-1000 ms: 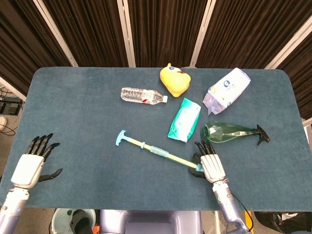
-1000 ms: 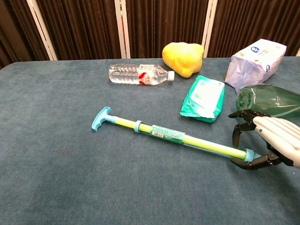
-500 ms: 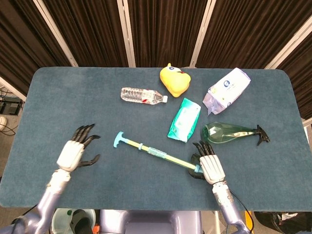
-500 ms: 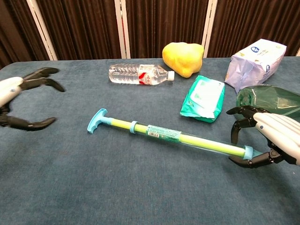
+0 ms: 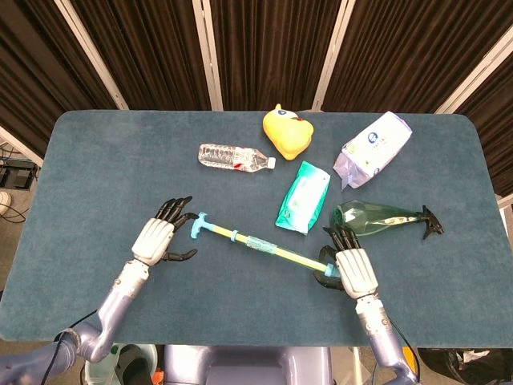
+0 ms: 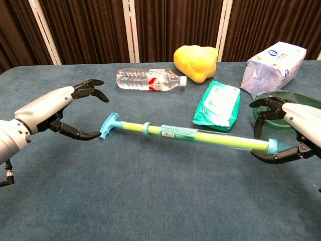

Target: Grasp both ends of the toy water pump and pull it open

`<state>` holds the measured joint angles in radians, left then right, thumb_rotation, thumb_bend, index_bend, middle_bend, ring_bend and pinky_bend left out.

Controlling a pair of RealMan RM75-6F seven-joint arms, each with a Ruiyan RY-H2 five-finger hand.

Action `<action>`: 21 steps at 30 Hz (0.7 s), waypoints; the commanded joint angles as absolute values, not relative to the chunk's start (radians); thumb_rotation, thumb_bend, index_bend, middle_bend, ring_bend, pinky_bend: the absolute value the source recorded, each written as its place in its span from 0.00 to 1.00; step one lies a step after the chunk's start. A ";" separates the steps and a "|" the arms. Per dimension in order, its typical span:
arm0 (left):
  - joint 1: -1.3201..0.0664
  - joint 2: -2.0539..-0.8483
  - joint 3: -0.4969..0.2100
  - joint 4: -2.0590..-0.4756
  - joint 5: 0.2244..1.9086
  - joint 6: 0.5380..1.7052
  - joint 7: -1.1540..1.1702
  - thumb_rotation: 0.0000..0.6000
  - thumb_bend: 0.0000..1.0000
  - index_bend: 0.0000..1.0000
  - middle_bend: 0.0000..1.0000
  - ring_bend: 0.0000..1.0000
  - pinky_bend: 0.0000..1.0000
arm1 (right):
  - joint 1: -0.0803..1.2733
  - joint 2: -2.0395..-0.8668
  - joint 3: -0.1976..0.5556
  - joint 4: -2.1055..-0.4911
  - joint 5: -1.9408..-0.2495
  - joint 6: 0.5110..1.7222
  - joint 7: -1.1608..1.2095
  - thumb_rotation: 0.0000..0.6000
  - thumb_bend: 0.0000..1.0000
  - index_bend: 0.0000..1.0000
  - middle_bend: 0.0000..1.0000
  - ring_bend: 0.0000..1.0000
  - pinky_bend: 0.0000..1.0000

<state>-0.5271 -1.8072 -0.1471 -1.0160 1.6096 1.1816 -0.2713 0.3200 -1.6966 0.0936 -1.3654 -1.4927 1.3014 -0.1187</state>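
The toy water pump [image 5: 256, 245] [image 6: 185, 133] is a thin yellow-green tube with a blue T-handle [image 5: 198, 225] [image 6: 109, 125] at its left end. It lies slanted across the blue table [image 5: 104, 160]. My right hand [image 5: 353, 269] [image 6: 296, 125] holds the blue cap at the right end between thumb and fingers, and that end looks raised off the cloth. My left hand [image 5: 158, 237] [image 6: 55, 108] sits just left of the T-handle, its fingers spread apart around the handle and holding nothing.
A green spray bottle [image 5: 381, 216] [image 6: 281, 103] lies right behind my right hand. A green wipes pack [image 5: 303, 196], a water bottle [image 5: 234, 157], a yellow duck toy [image 5: 287, 132] and a white package [image 5: 373, 148] lie further back.
My left hand has swept in from the table's left edge to the T-handle. The right hand has lifted its end of the pump and drawn it slightly right.
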 commanded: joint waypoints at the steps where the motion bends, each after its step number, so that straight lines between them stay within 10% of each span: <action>1: -0.552 -1.832 -0.153 -0.973 1.590 1.147 -0.278 1.00 0.18 0.23 0.00 0.00 0.03 | 0.322 -1.692 0.097 -1.370 -1.490 1.300 -0.114 1.00 0.41 0.74 0.14 0.00 0.00; 21: -0.719 -2.061 -0.191 -0.646 1.552 1.040 -0.374 1.00 0.24 0.21 0.00 0.00 0.03 | 0.322 -1.657 0.102 -1.391 -1.494 1.315 -0.088 1.00 0.41 0.74 0.14 0.00 0.00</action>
<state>-0.7028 -2.0441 -0.1854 -0.6661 1.5556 1.0487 -0.3668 0.3226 -1.6583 0.1014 -1.3907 -1.4944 1.3145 -0.0896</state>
